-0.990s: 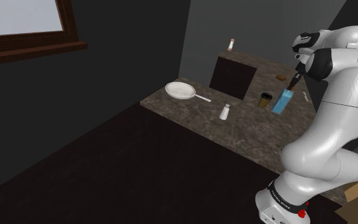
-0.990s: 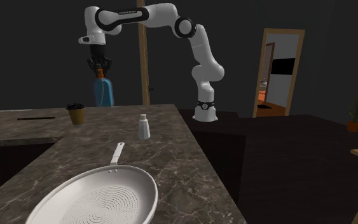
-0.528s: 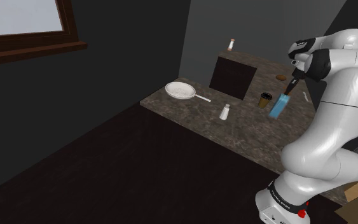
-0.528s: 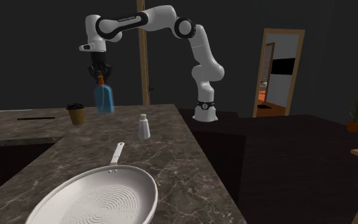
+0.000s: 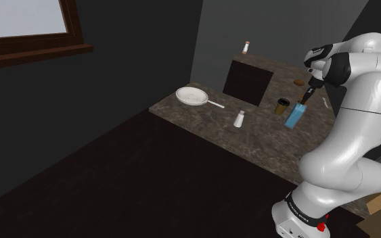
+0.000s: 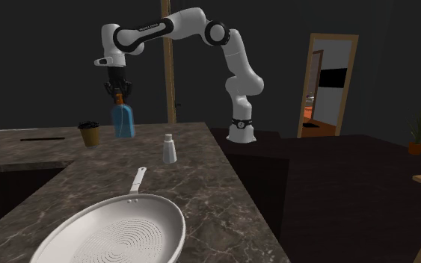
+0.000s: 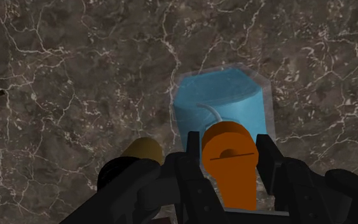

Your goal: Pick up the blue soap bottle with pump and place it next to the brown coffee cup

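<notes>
A blue soap bottle (image 5: pixel 294 115) with an orange pump hangs tilted from my gripper (image 5: pixel 310 92), which is shut on the pump. It is close over the marble counter (image 5: pixel 263 138), beside the brown coffee cup (image 5: pixel 282 105) with a dark lid. From the second exterior view, the bottle (image 6: pixel 123 120) is just right of the cup (image 6: pixel 90 134), under the gripper (image 6: pixel 117 91). Looking down from the wrist, the black fingers (image 7: pixel 194 160) clasp the orange pump (image 7: pixel 229 147) above the blue body (image 7: pixel 219 102). The cup (image 7: pixel 142 151) peeks out beside the gripper (image 7: pixel 229 162).
A white shaker (image 5: pixel 239 119) and a white frying pan (image 5: pixel 192 96) stand further along the counter. A dark square recess (image 5: pixel 246 81) lies behind the cup, with a small bottle (image 5: pixel 246 46) beyond it. A small brown item (image 5: pixel 298 82) sits near the wall.
The gripper has carried the bottle lower and a little closer to the cup. The bottle now hangs nearer the counter.
</notes>
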Controlling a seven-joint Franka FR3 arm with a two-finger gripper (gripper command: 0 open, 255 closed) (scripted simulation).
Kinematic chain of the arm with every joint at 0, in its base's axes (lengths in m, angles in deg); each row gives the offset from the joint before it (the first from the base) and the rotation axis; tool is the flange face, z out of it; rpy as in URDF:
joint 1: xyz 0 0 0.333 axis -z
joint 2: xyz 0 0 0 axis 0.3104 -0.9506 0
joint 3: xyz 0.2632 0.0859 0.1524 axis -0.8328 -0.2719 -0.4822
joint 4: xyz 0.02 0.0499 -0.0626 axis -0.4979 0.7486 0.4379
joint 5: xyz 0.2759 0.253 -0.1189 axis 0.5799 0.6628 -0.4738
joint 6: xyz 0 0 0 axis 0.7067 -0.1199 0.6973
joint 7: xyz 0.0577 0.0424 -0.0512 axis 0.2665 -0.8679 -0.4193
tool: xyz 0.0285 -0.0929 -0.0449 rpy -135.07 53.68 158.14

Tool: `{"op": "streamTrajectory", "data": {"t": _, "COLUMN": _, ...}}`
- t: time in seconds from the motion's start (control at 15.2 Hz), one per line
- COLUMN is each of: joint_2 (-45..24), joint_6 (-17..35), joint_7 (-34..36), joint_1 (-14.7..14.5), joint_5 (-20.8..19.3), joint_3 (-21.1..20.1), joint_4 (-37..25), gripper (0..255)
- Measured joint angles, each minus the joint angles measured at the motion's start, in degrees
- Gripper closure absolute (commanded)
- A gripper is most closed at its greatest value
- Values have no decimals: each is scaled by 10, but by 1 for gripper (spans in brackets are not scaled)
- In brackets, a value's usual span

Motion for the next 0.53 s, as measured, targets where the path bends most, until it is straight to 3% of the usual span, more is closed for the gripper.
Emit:
{"op": "streamTrajectory", "data": {"t": 0.13, "joint_2": 0, "joint_6": 0, "joint_7": 0, "joint_1": 0, "joint_5": 0, "joint_3": 0, "joint_4": 0, "gripper": 255}}
{"op": "streamTrajectory", "data": {"t": 0.2, "joint_2": 0, "joint_6": 0, "joint_7": 0, "joint_1": 0, "joint_5": 0, "joint_3": 0, "joint_4": 0, "gripper": 0}}
{"op": "streamTrajectory", "data": {"t": 0.53, "joint_2": 0, "joint_6": 1, "joint_7": 0, "joint_1": 0, "joint_5": 0, "joint_3": 0, "joint_4": 1, "gripper": 0}}
